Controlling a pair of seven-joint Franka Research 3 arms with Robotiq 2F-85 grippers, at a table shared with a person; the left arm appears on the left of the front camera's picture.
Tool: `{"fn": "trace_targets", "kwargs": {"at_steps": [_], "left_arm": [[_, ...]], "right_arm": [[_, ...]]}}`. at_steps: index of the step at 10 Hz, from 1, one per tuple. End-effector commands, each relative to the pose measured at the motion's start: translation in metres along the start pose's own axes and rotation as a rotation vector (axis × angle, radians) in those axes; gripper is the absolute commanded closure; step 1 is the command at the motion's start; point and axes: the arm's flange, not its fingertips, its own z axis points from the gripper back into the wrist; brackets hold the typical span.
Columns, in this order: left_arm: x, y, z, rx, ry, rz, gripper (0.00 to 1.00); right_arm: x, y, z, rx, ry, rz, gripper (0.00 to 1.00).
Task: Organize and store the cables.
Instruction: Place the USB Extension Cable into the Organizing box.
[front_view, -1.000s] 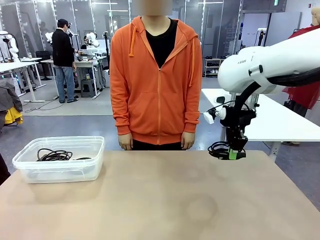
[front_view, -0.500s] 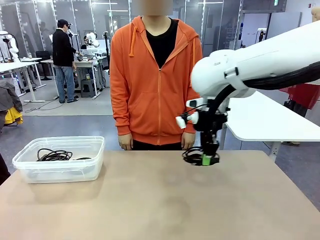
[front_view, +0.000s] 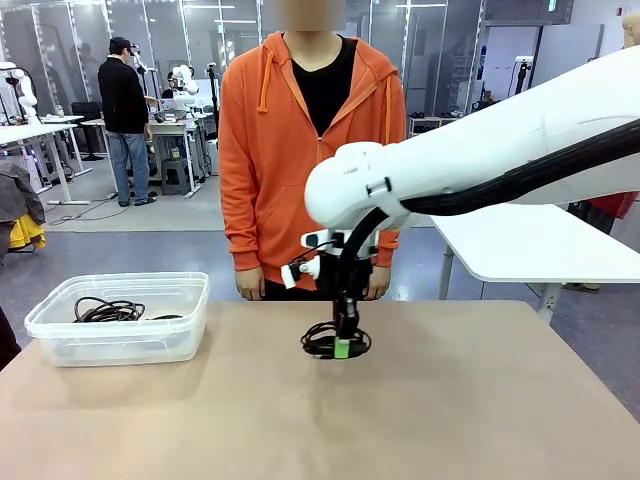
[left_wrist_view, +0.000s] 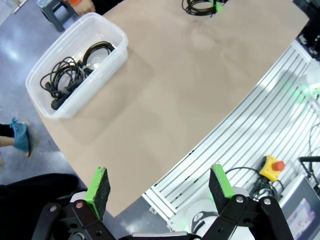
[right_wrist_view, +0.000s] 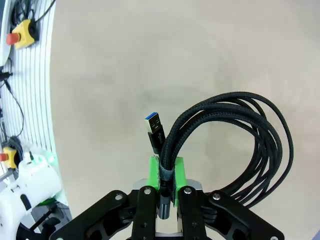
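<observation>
Moved leftward across the table (front_view: 450, 400) from the right edge to mid-table: right gripper (front_view: 342, 347), fingers clamped on one coiled black cable (right_wrist_view: 235, 145), blue-tipped plug (right_wrist_view: 155, 131) sticking up beside the pads. Hanging just above the tabletop. Lying in one clear bin (front_view: 60, 315) at far left: more coiled cables (left_wrist_view: 75, 75), count unclear. Left gripper (left_wrist_view: 160, 184) raised, fingers wide apart, holding nothing.

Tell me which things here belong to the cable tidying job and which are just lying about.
Job:
- coiled cable in the shut right gripper
- cables in the clear bin
- open left gripper, waiting

Lying about:
- red stop button beside the table
</observation>
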Motion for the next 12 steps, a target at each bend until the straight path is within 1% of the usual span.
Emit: {"fn": "trace_targets", "kwargs": {"at_steps": [1, 5, 7, 10, 11, 12], "left_arm": [[-0.001, -0.001, 0.002, 0.007, 0.008, -0.005, 0.0], [-0.001, -0.001, 0.002, 0.007, 0.008, -0.005, 0.0], [-0.001, -0.001, 0.002, 0.007, 0.008, -0.005, 0.0], [-0.001, -0.001, 0.002, 0.007, 0.008, -0.005, 0.0], [-0.001, -0.001, 0.002, 0.007, 0.008, -0.005, 0.0], [-0.001, -0.001, 0.002, 0.007, 0.008, -0.005, 0.0]], "right_arm": [[0.014, -0.011, -0.006, -0.013, 0.01, -0.027, 0.88], [0.015, -0.022, -0.038, 0.055, 0.011, -0.031, 0.88], [0.011, -0.022, -0.056, 0.046, 0.021, -0.044, 0.88], [0.005, -0.023, -0.069, 0.103, -0.008, -0.033, 0.88], [0.004, -0.022, -0.069, 0.103, -0.011, -0.034, 0.88], [0.003, -0.02, -0.068, 0.097, -0.015, -0.024, 0.68]]}}
